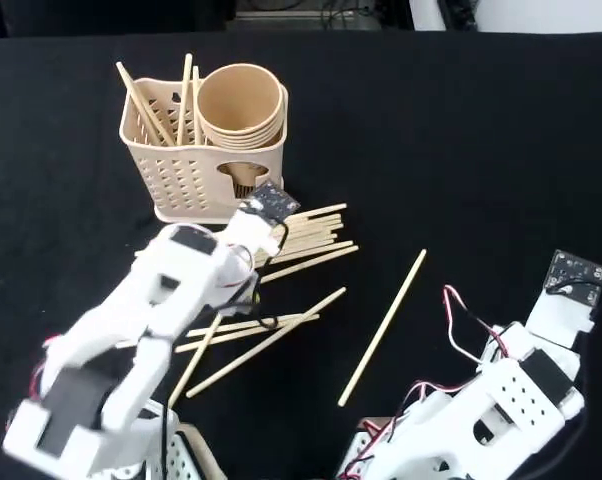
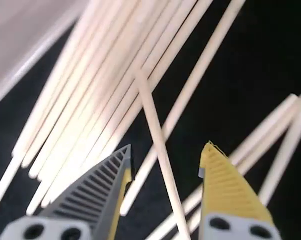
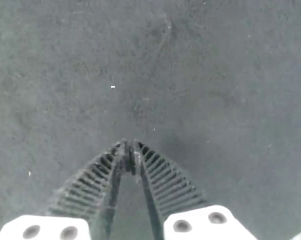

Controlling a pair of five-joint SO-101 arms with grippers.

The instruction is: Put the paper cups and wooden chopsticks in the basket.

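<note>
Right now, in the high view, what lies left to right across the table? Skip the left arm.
Beige slotted plastic basket → loose pile of pale wooden chopsticks → single wooden chopstick lying apart → white right arm.

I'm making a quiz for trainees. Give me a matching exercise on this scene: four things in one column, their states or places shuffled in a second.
1 paper cups
2 lone chopstick
3 left tool
4 right tool

A shut, over bare cloth
B stacked in the basket
C open over the chopstick pile
D lying apart from the pile

Pairs: 1-B, 2-D, 3-C, 4-A
</note>
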